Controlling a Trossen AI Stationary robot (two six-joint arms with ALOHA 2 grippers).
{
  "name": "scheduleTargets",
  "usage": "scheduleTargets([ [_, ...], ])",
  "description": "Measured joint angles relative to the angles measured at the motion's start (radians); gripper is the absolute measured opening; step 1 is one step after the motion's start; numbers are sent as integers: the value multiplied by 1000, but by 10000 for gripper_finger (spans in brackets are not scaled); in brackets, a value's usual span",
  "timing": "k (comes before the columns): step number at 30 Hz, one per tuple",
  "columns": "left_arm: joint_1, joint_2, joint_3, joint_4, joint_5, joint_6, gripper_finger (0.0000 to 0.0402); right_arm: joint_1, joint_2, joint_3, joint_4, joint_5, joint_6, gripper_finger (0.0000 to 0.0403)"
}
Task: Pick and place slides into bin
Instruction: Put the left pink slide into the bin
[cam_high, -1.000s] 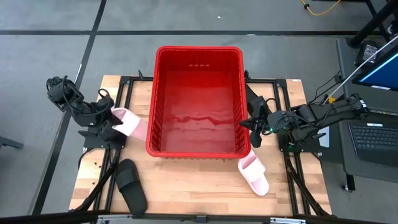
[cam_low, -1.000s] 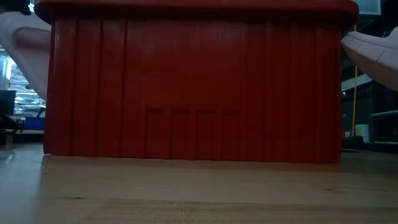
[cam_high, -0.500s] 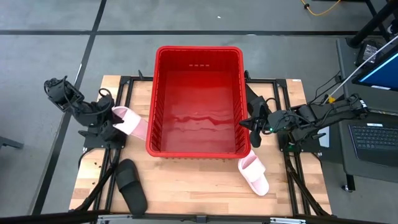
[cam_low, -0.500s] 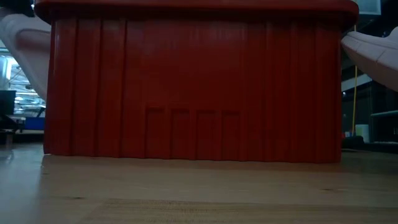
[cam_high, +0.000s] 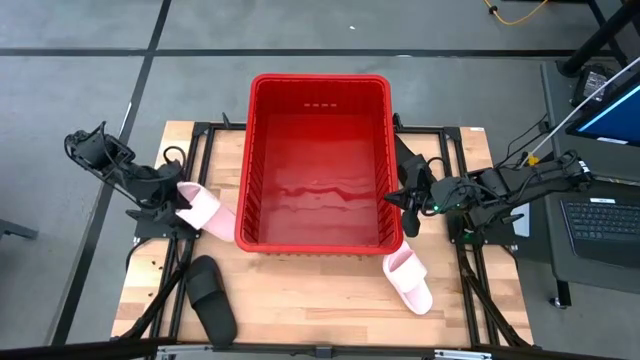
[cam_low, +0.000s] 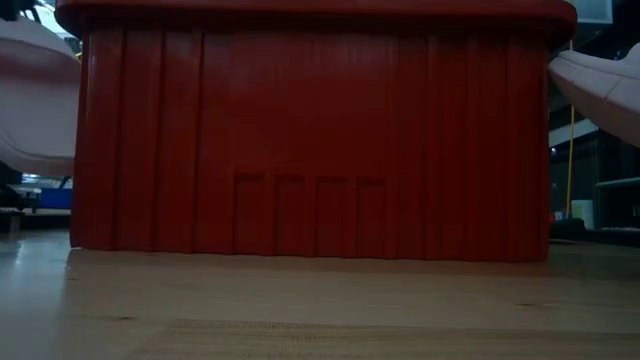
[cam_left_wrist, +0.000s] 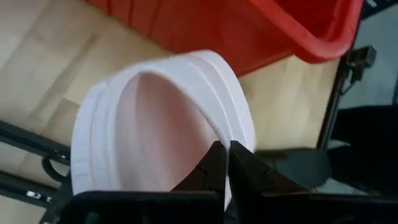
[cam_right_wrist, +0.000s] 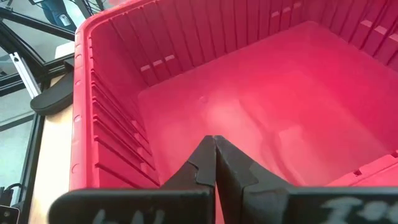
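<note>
— Grey floor surrounds the wooden bench (cam_high: 300, 295) in the high view. What sits on it?

— A red bin (cam_high: 318, 160) stands at the middle. The left tool (cam_high: 178, 200) is about a slide's length from the bin's left wall, clenched on a pink slide (cam_high: 203, 211) whose far end touches that wall. The right tool (cam_high: 404, 199) hangs at the bin's right rim, fingers pressed together, grasping nothing.

— And the other slides?

— A black slide (cam_high: 211, 297) lies at the bench's front left. A second pink slide (cam_high: 409, 280) lies just outside the bin's front right corner. Another black slide (cam_high: 407, 155) lies by the bin's right wall, partly under the right arm.

— From the low view?

— The bin's ribbed front wall (cam_low: 310, 140) fills most of it. A pink slide (cam_low: 35, 100) hangs off the bench at the left edge, up by the bin's rim. Another pale sole (cam_low: 595, 85) shows at the right edge.

— The left wrist view?

— Its fingers (cam_left_wrist: 214, 171) are pinched on the edge of the pink slide's strap (cam_left_wrist: 168, 118), with the bin's rim (cam_left_wrist: 298, 37) beyond and a black slide (cam_left_wrist: 298, 167) on the bench.

— The right wrist view?

— Closed fingers (cam_right_wrist: 214, 162) point into the bin (cam_right_wrist: 249, 93), which holds no slides. A black slide (cam_right_wrist: 56, 98) lies outside its wall.
</note>
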Motion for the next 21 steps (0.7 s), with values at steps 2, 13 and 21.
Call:
scheduleTargets([
  [2,0,0,4,-1,36,1,2,0,0,0,0,0,0,6],
  [13,0,0,101,0,191,-30,2,0,0,0,-1,0,0,6],
  [21,0,0,160,177,358,-25,2,0,0,0,-1,0,2,6],
])
